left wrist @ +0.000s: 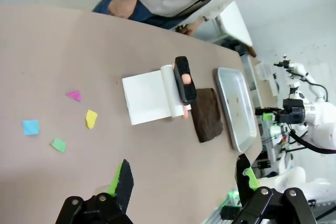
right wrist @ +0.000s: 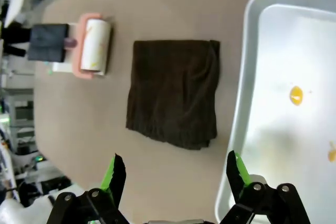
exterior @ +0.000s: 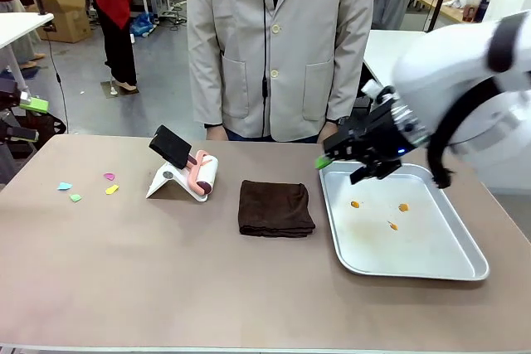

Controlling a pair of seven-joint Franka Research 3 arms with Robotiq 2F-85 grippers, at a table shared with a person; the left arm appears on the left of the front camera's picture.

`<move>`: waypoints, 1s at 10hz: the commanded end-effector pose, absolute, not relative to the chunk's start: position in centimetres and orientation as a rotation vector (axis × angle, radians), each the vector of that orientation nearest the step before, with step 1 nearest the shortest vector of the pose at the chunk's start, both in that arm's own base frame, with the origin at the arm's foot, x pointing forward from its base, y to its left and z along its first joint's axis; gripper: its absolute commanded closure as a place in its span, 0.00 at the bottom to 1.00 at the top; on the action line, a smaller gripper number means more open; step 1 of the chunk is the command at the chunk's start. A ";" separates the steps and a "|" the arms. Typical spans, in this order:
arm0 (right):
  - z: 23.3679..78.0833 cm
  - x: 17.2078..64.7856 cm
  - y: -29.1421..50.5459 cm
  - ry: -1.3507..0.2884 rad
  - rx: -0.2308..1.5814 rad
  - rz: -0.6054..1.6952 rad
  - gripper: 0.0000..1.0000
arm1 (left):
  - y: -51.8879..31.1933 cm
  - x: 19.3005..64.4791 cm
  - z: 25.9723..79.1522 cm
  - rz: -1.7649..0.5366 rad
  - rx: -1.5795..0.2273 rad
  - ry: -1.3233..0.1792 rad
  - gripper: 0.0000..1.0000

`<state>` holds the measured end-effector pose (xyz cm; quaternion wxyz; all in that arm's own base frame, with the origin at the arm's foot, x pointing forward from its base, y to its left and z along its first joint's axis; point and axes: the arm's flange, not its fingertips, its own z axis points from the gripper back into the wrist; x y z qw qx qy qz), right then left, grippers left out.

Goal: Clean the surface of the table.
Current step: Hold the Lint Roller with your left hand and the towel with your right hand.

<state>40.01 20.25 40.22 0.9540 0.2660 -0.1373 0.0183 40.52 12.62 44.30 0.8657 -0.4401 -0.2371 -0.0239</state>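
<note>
Brownish-taupe table needing a wipe: hovering the right jaws, spread wide and gripping nothing, above the far-left corner of the metal tray. Reading the folded dark brown cloth as lying flat on the table just left of the tray and dead ahead between the fingers in the right wrist view, so judging the right arm the nearer one for it. Holding the left jaws spread and empty too, looking down on coloured paper scraps at the table's left end, well apart from the cloth, beyond the lint roller.
</note>
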 end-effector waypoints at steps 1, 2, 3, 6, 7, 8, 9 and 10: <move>38.7 42.2 22.2 -0.246 0.522 -0.011 0.00 | 11.9 40.7 44.4 -0.076 -0.884 -0.482 0.00; 38.2 42.3 22.6 -0.227 0.557 -0.055 0.00 | 11.7 41.1 44.3 -0.064 -0.892 -0.486 0.00; 38.8 40.7 21.6 -0.262 0.523 0.029 0.00 | 11.6 41.0 44.5 -0.043 -0.896 -0.462 0.00; 37.8 41.4 22.2 -0.238 0.530 0.008 0.00 | 11.7 41.0 44.2 -0.072 -0.896 -0.490 0.00; 37.8 41.1 21.4 -0.277 0.545 -0.098 0.00 | 11.6 41.1 44.2 -0.067 -0.899 -0.484 0.00; 37.2 42.1 22.8 -0.323 0.530 -0.131 0.00 | 9.8 42.1 44.4 -0.069 -0.913 -0.499 0.00; 36.6 43.7 24.8 -0.307 0.536 -0.133 0.00 | 8.2 43.7 45.2 -0.081 -0.966 -0.532 0.00; 36.1 45.0 26.3 -0.278 0.518 -0.147 0.00 | 6.9 44.9 45.8 -0.088 -0.968 -0.552 0.00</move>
